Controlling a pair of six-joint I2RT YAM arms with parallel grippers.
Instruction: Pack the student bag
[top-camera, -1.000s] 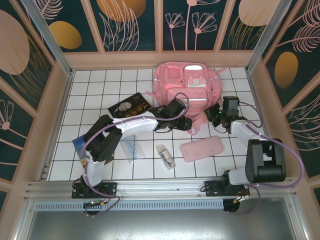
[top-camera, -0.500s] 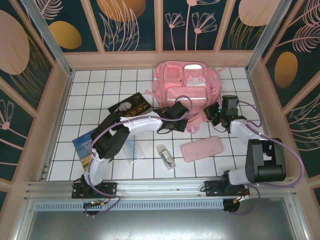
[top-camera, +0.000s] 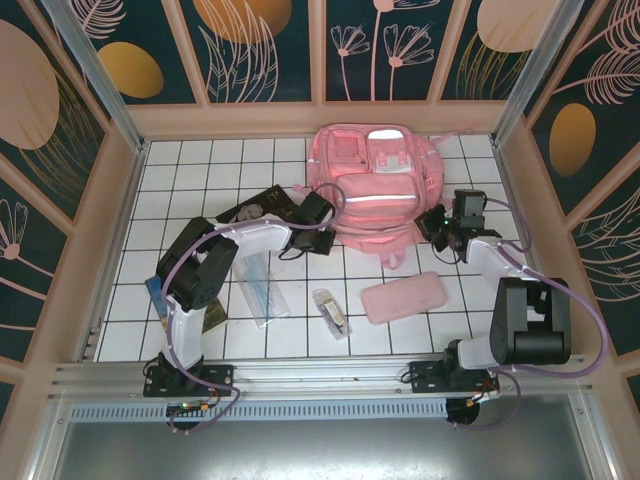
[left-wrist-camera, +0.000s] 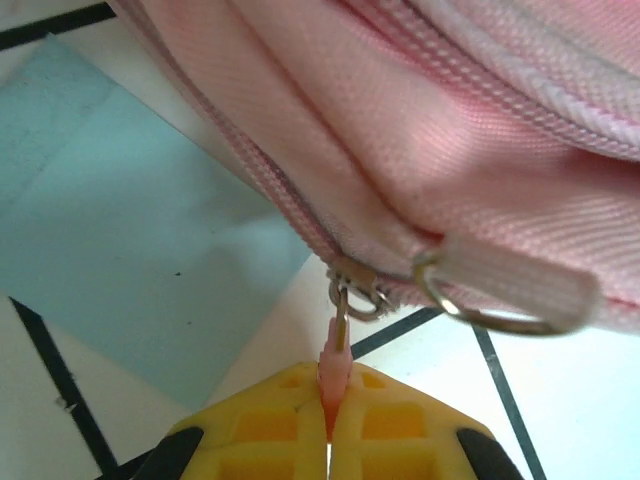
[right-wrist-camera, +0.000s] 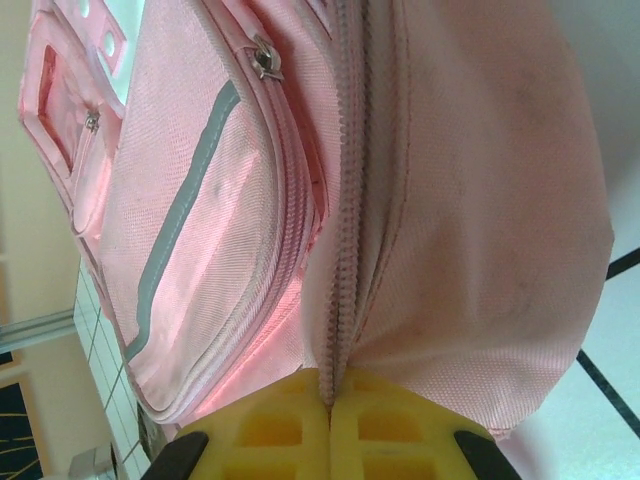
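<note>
Two claws gripped the student bag (top-camera: 375, 180), which lay front-up at the far middle of the white tiled surface (top-camera: 190, 165). The left claw (left-wrist-camera: 328, 425) was clenched on the pink zipper pull (left-wrist-camera: 334, 362); the right claw (right-wrist-camera: 328, 400) pinched a fold of fabric beside a zipper seam (right-wrist-camera: 340, 200). Soft and floppy, the bag would likely sag and drag unless held at edge and pull together. It was pink woven cloth with shiny grey strips and front pockets.
</note>
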